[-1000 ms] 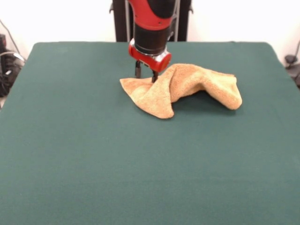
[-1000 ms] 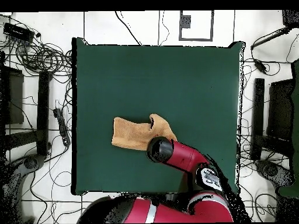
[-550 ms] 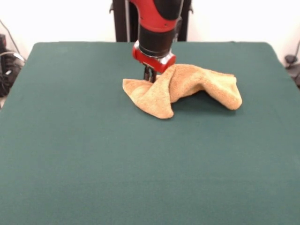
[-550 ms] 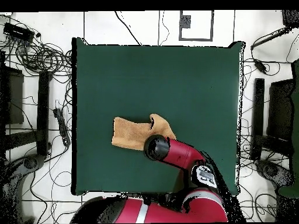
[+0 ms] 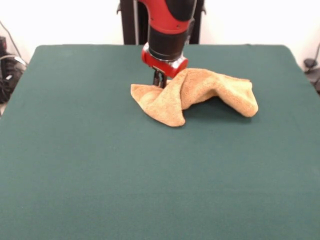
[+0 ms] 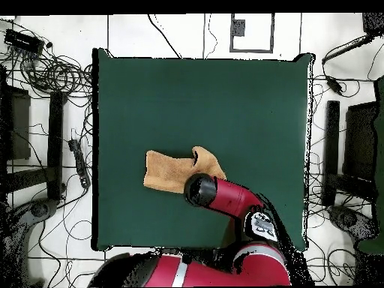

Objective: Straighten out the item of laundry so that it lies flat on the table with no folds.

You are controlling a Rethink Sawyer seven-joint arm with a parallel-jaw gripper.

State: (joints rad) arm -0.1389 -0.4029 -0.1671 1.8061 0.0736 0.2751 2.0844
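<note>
The item of laundry (image 5: 200, 92) is an orange-tan towel lying crumpled and folded on the dark green table (image 5: 150, 170), with a raised ridge through its middle and a thick fold at its right end. My gripper (image 5: 159, 81) comes down from above onto the towel's far left part, with its fingers drawn together on a pinch of cloth at the ridge's back edge. In the overhead view the towel (image 6: 166, 171) shows left of the red arm's wrist (image 6: 201, 190), which hides the gripper and the towel's corner below it.
Around the towel the green cloth reaches to every table edge (image 6: 97, 150). Cables and dark equipment (image 6: 45, 75) lie on the floor beyond the table's sides.
One second ago the fingers stood apart over the towel's far left part. They have since closed on the cloth, and the wrist shifted slightly. Since half a second ago nothing has moved.
</note>
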